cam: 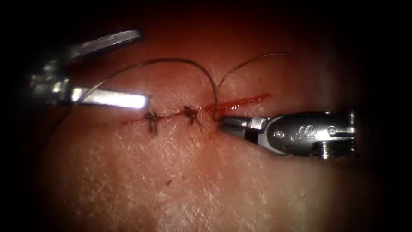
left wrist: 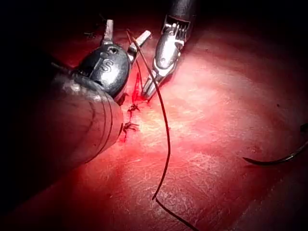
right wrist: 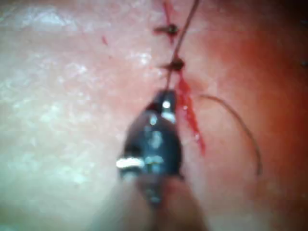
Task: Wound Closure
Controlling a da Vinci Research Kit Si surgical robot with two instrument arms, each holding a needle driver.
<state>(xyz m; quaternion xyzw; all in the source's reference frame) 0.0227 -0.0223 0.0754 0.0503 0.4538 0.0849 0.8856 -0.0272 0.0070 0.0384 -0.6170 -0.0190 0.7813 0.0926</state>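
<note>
Right claw [cam: 223, 124] is clamping the thread [cam: 180, 61] at the cut [cam: 240, 102] on the tissue [cam: 193, 180]. Beyond, left claw [cam: 143, 68] is standing apart, empty. Needle [left wrist: 276, 160] is lying free on the tissue. Steady, gentle tension advisable.

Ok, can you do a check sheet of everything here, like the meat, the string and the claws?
Surface: tissue, cut partly open, red fluid in the open part.
Job's things: two knotted stitches; thread looping above the cut; needle lying loose on the tissue.
Clutter: nothing seen.
Claws: left claw open, holding nothing; right claw shut on the thread at the cut.
Cables: nothing seen.
Surroundings: nothing seen.
</note>
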